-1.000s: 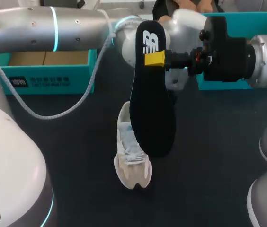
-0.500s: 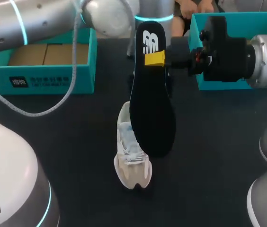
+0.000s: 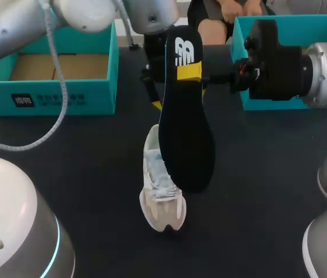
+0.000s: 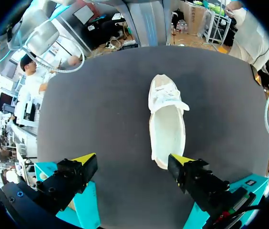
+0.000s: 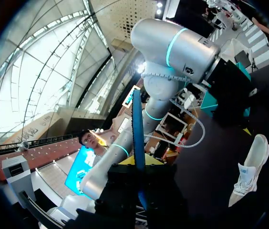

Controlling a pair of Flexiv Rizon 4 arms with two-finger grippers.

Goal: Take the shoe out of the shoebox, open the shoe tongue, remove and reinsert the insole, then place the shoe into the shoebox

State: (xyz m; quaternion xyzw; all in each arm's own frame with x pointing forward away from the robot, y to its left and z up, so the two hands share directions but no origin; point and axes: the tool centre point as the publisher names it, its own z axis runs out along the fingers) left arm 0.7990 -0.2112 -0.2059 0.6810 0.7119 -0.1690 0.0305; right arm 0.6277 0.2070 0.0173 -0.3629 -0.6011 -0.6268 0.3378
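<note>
The right arm (image 3: pixel 326 69) comes in level from the right. The right gripper (image 3: pixel 193 72) is clamped on the black insole (image 3: pixel 186 139) near its narrow far end, one yellow tip showing against the broad face. The wrist view shows the insole edge-on, pinched between the two fingers and rising ahead of them. The insole is held in the air above the table (image 3: pixel 256 174). Its long axis runs far to near, with the marked heel end far and the wide toe end near, over the heel half of the shoe (image 3: pixel 162 202).

The pale shoe lies on the table near the middle, its long axis also far to near, toe toward the near edge and heel far. Its mouth faces up.

The left arm (image 3: pixel 82 11) reaches in from the far left, with its wrist behind the insole's far end. The left gripper (image 4: pixel 132 161) is spread wide and grips nothing, and the shoe's heel lies just ahead of one finger (image 4: pixel 180 162). The teal shoebox (image 3: pixel 59 98) stands open at the far left.
</note>
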